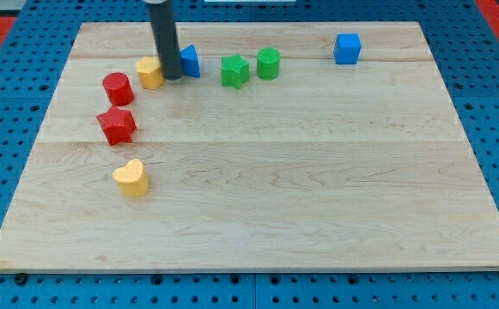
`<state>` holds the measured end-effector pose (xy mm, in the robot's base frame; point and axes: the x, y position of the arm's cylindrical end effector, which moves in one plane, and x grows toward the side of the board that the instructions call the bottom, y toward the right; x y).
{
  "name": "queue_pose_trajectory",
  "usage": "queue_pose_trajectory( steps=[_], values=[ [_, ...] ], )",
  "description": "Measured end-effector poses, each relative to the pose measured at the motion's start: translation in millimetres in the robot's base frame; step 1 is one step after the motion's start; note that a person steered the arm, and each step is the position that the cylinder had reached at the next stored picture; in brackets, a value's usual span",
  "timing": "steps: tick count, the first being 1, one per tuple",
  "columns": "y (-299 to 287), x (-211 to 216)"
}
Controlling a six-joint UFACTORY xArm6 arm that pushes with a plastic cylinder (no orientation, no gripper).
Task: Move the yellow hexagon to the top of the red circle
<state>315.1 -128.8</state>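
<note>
The yellow hexagon (149,73) sits near the board's upper left, just up and right of the red circle (118,88). The two blocks are close but apart. My tip (172,76) stands right against the yellow hexagon's right side, between it and a blue block (189,61) that the rod partly hides. The rod comes down from the view's top.
A red star (117,125) lies below the red circle. A yellow heart (130,178) lies further down. A green star (234,70) and a green cylinder (268,63) sit right of the blue block. A blue cube (347,48) is at the upper right.
</note>
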Motion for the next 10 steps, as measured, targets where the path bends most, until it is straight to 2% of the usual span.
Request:
queue_pose_trajectory(
  steps=[1, 3, 4, 5, 10],
  values=[
    [28, 4],
    [22, 33],
    [-25, 33],
    [-39, 33],
    [-2, -34]
  ],
)
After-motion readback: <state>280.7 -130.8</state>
